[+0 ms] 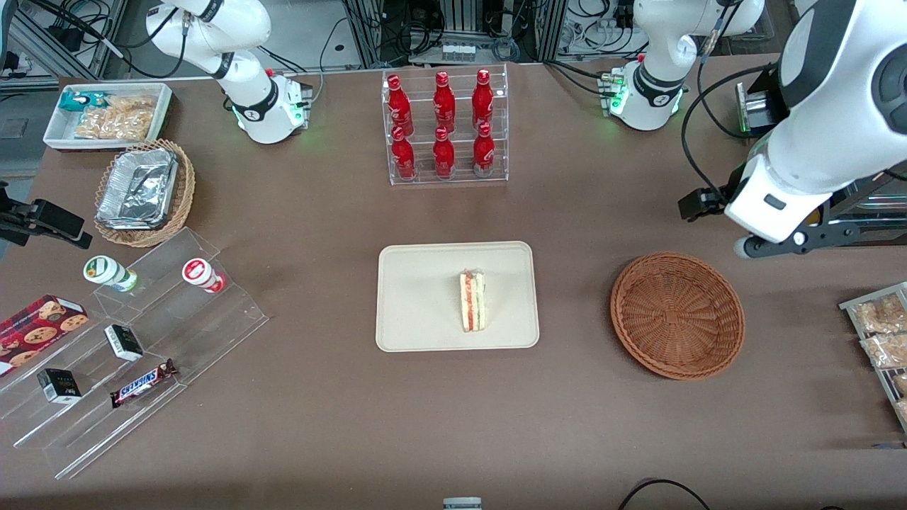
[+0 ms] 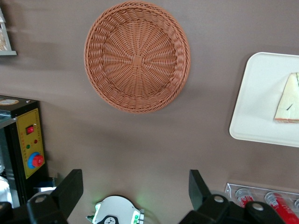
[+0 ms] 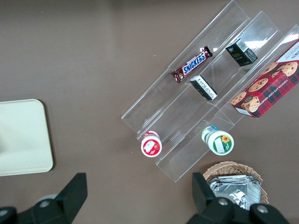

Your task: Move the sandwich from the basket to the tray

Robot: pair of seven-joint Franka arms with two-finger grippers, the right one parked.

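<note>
Sandwich [image 1: 472,300] lying on the tray [image 1: 418,297], cut edge up in the front view, bread face only in the left wrist view. Basket [image 2: 137,56] bare inside, well apart from tray. Gripper [image 2: 135,189] raised over table, fingers spread, grasping nothing; partly visible in front view.

Setting: you are looking at a robotics lab dressed as a mock snack counter. Evidence: brown table [image 1: 297,425] with arm bases bolted on; cable bundles [image 1: 468,28] and metal framing at its far edge; acrylic rack of red bottles [image 1: 445,127]; clear stepped display [image 1: 142,354] holding a Snickers bar [image 1: 143,383]; emergency-stop box [image 2: 31,142].
</note>
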